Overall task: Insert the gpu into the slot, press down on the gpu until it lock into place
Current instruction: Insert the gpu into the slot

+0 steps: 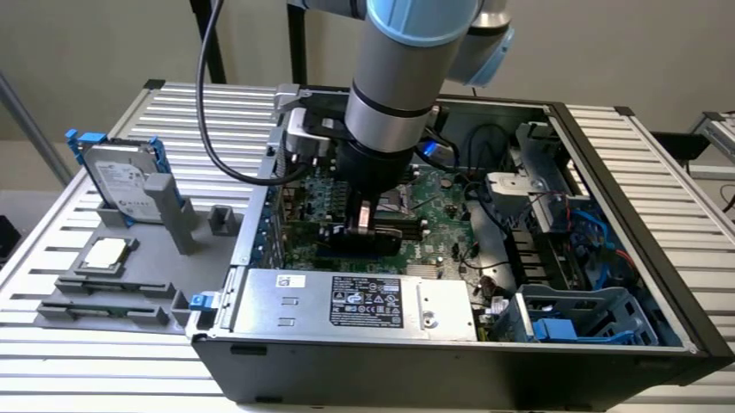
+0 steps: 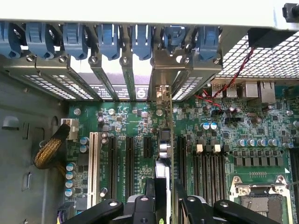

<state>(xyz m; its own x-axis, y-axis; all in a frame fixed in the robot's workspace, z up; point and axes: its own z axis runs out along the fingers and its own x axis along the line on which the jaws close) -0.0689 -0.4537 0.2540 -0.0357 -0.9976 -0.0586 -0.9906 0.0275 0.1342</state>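
Arm is lowered into the open computer case (image 1: 460, 379), which sits on the slatted counter (image 1: 69, 361). The gripper (image 1: 363, 228) is over the motherboard (image 1: 442, 211), on the far side of the grey power-supply box (image 1: 356, 301).

The fingers (image 2: 149, 191) are clamped on the gpu (image 1: 385, 241), one on each face. The card stands upright on its long edge.

In the wrist view the gpu (image 2: 162, 163) is seen edge-on, running from the gripper (image 2: 163, 191) toward the case's rear wall. Its metal bracket end is at the row of blue retainer clips (image 2: 107, 39). It lies parallel to the black expansion slots (image 2: 129, 158) and to the white slot (image 2: 93, 163).

The card's lower edge is low over the board. The slot is hidden beneath it, and seating cannot be judged.

On the counter at the exterior view's left, a hard drive (image 1: 120, 181) stands in a grey holder, well apart from the case.
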